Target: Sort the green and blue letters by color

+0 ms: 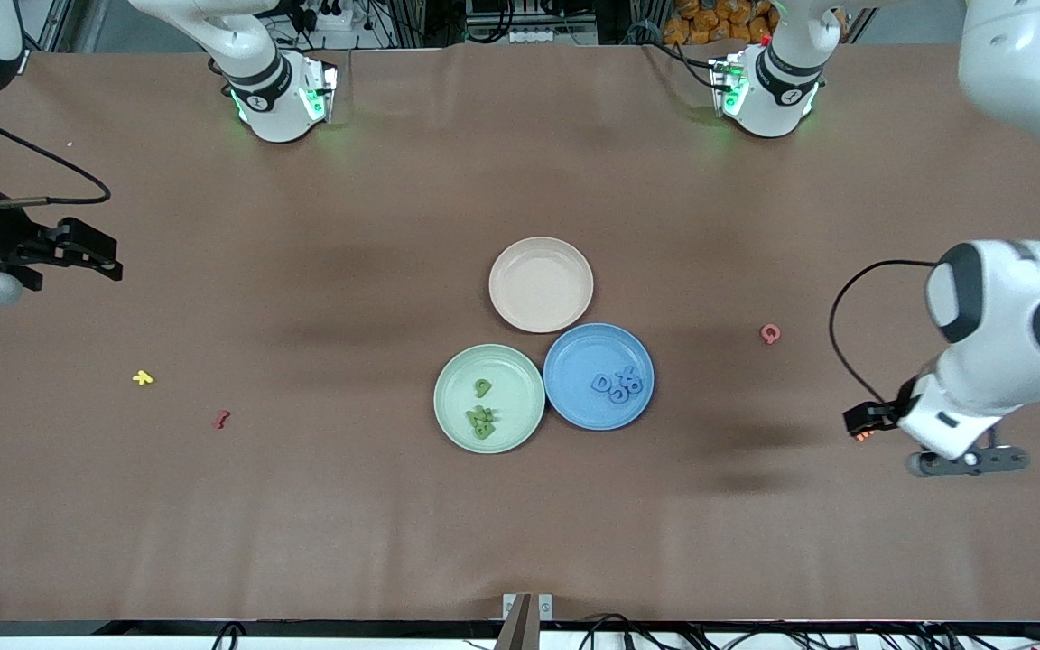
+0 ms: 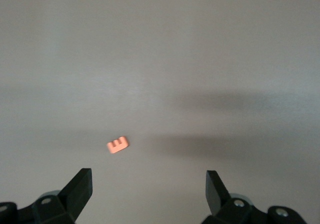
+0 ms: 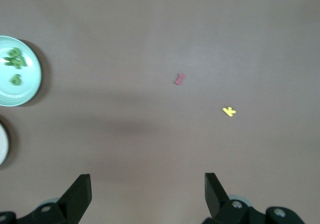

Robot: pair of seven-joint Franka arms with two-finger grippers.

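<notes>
Letters lie sorted at frame center, 4 green letters (image 1: 480,413) on my green plate (image 1: 450,377) and 4 blue letters (image 1: 619,385) on the blue plate (image 1: 574,361), while my left tool (image 2: 149,184) and right tool (image 3: 148,186) wait spread wide, empty, at frame edges.

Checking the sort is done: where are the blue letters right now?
The blue letters lie clustered in the blue plate, which touches the green plate and sits nearer the front camera than the pink plate.

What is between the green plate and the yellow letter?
In the front view, only the dark red letter lies on the table between the green plate and the yellow letter.
</notes>
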